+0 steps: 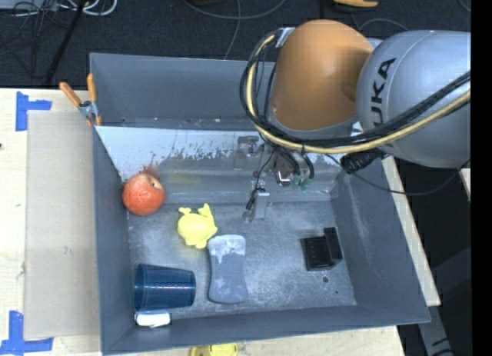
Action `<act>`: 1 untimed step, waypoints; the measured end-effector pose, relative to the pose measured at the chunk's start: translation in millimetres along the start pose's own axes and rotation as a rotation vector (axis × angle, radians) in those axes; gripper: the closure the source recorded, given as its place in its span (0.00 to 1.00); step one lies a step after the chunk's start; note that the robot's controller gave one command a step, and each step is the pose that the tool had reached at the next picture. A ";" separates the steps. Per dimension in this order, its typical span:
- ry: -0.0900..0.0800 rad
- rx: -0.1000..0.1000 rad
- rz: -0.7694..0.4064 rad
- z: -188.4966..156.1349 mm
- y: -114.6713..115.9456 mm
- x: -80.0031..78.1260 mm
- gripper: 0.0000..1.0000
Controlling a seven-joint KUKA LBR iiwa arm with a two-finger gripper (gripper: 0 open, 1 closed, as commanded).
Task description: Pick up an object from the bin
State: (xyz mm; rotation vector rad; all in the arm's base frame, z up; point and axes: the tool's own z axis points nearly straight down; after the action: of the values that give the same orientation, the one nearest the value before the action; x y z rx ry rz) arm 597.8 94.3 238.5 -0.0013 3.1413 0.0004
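Note:
My gripper (254, 202) hangs below the arm's orange cover, over the bare floor in the middle of the bin towards the back wall. A yellow rubber toy (197, 226) lies just to its lower left. A grey-blue oblong pad with a pale end (227, 268) lies in front of the toy. A small black block (320, 250) sits to the gripper's lower right. None of these touches the gripper.
A red apple (144, 194) rests against the bin's left wall. A dark blue cup (164, 287) lies on its side in the front left corner, with a small white piece (152, 318) below it. The arm covers the bin's back right.

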 end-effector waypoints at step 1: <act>-0.006 -0.001 0.039 53.7 3.1 -6.0 0.00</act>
State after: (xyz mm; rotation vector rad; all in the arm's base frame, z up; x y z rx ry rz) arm 603.8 97.4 184.7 0.0604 3.1343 0.0020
